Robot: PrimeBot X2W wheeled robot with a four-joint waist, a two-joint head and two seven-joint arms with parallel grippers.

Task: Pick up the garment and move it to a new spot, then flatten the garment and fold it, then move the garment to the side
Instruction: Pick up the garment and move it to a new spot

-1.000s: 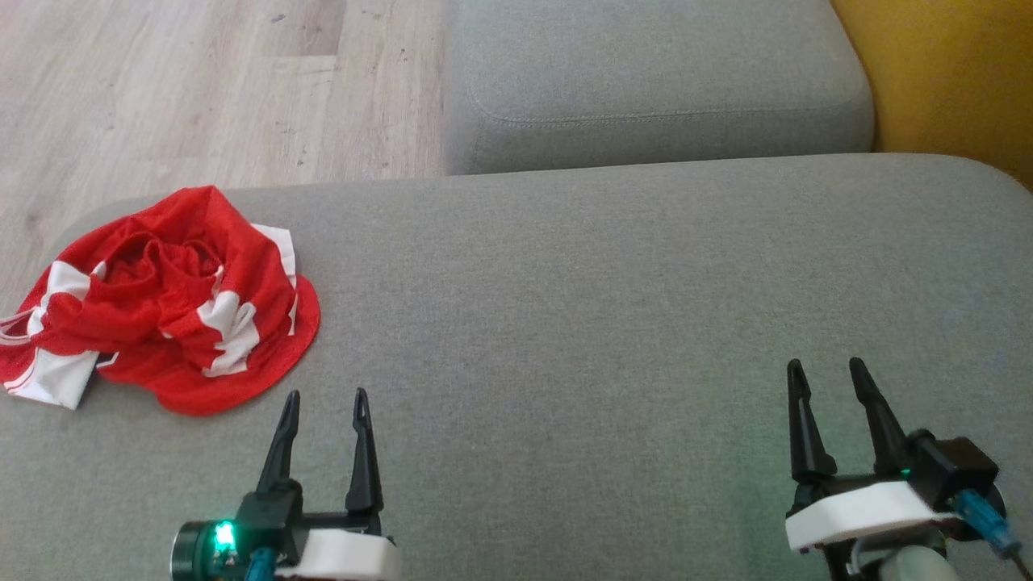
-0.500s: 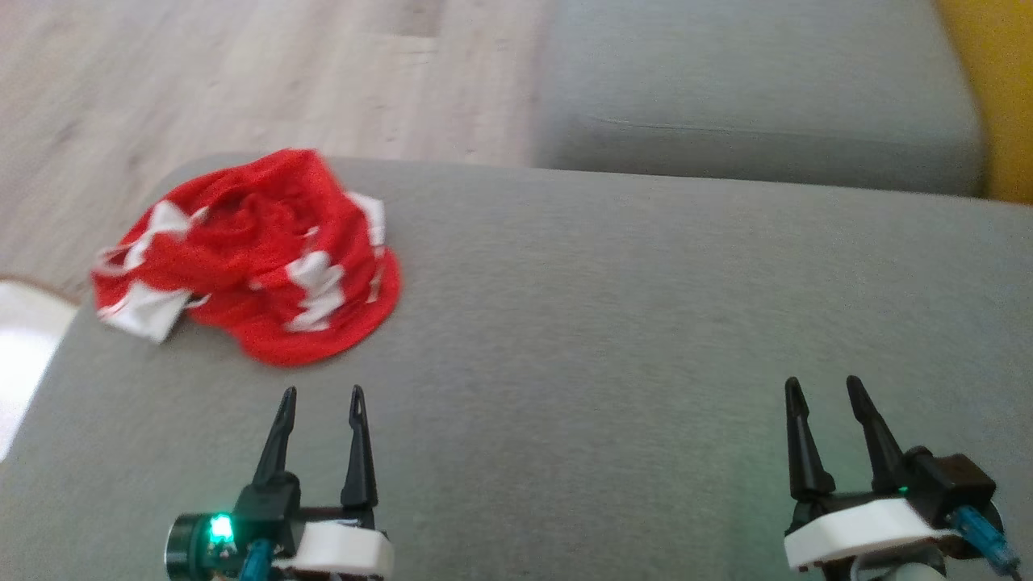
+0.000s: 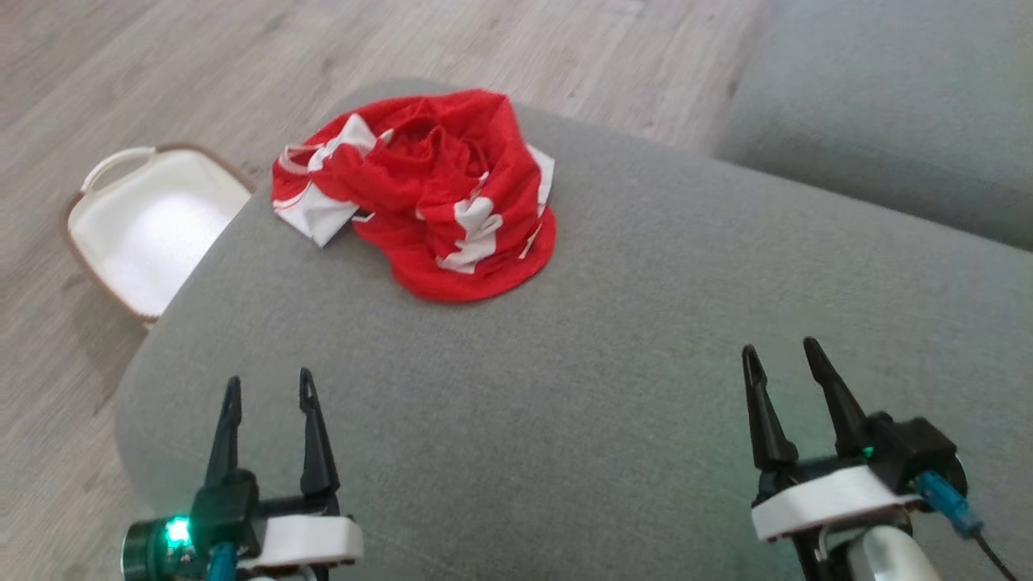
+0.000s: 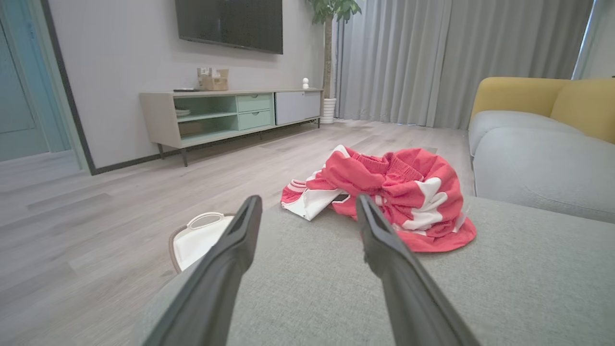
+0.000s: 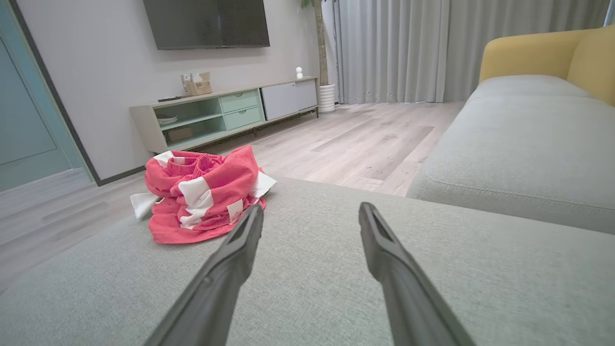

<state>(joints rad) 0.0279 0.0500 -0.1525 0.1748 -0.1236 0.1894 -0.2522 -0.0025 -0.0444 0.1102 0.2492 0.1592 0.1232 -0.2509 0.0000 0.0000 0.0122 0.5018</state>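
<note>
The garment [image 3: 436, 194] is a crumpled heap of red mesh cloth with white patches, lying near the far left corner of the grey cushion [image 3: 613, 347]. In the left wrist view the garment [image 4: 394, 192] lies ahead and slightly right of my fingers. In the right wrist view the garment [image 5: 202, 192] lies ahead to the left. My left gripper [image 3: 269, 391] hovers open over the cushion's near left part, well short of the heap. My right gripper [image 3: 781, 361] hovers open at the near right, empty too.
A white basket [image 3: 149, 226] with a brown rim stands on the wooden floor just left of the cushion's edge. A second grey cushion [image 3: 880, 153] lies at the far right. Across the room stand a low TV cabinet [image 4: 230, 115] and curtains [image 4: 456, 57].
The whole head view has swung left, so the camera moved: the garment now shows near the top centre and the basket has come into view. Both grippers stay open.
</note>
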